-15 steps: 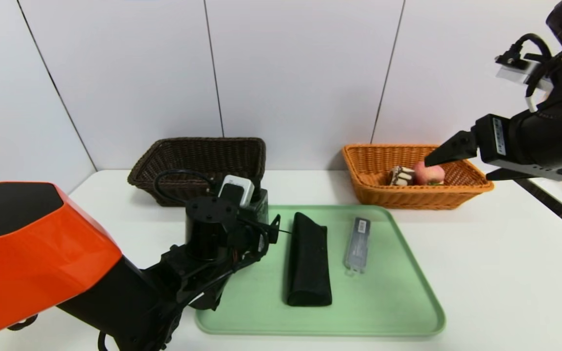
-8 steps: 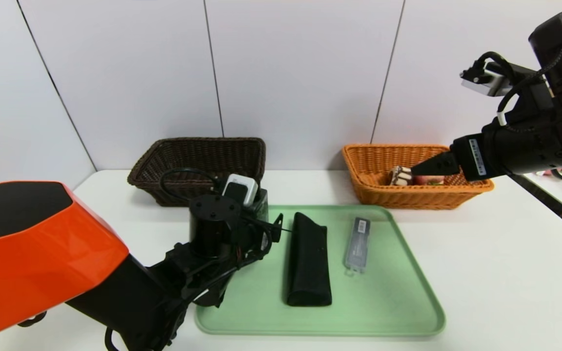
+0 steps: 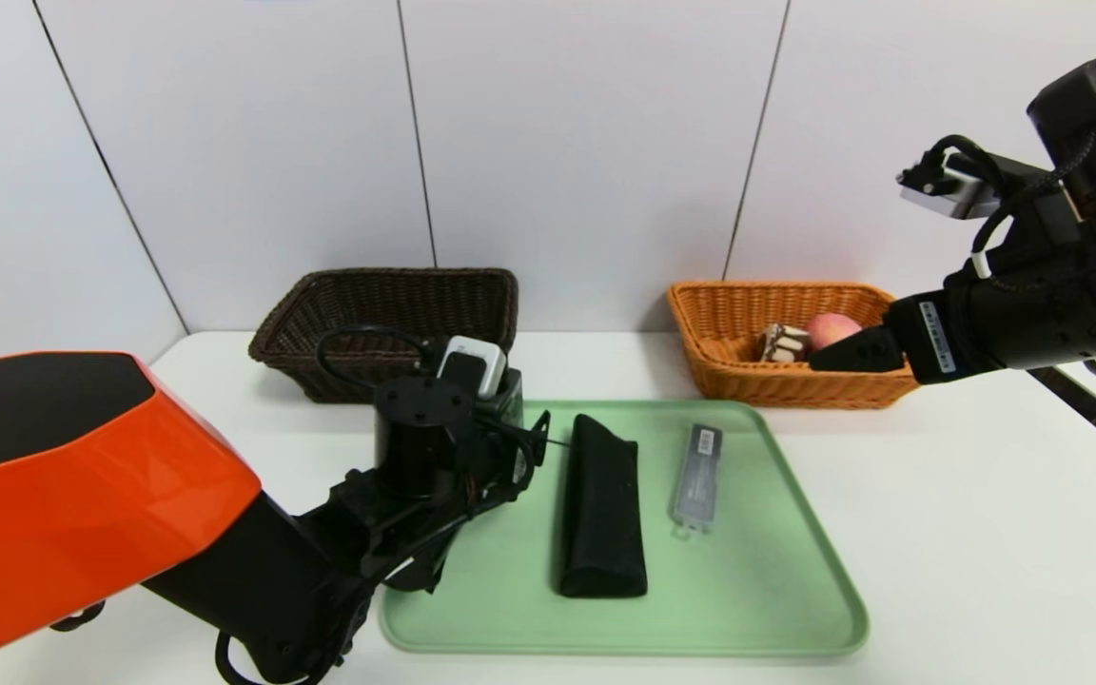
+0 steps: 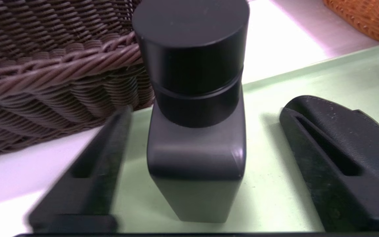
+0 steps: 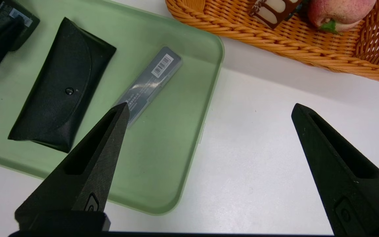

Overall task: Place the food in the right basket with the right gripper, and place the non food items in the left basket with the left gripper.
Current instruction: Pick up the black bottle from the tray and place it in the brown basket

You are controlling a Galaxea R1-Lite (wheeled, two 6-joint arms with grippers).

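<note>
The pump bottle [image 4: 192, 148] stands upright at the far left corner of the green tray [image 3: 748, 599], between the spread fingers of my left gripper [image 4: 202, 121], a gap showing on either side of it. To its right, the black pouch [image 3: 605, 514] and the grey barcoded case [image 3: 698, 480] lie on the tray, the case nearer the tray's right edge. Beyond the tray's far edge sit my dark brown basket [image 3: 386, 366] at left and, at right, the orange basket [image 3: 757, 385], holding the cake slice [image 3: 783, 343] and peach [image 3: 833, 329], while my right gripper [image 5: 211, 105], spread and empty, hangs above the table [image 3: 986, 533] near the tray's right edge.
</note>
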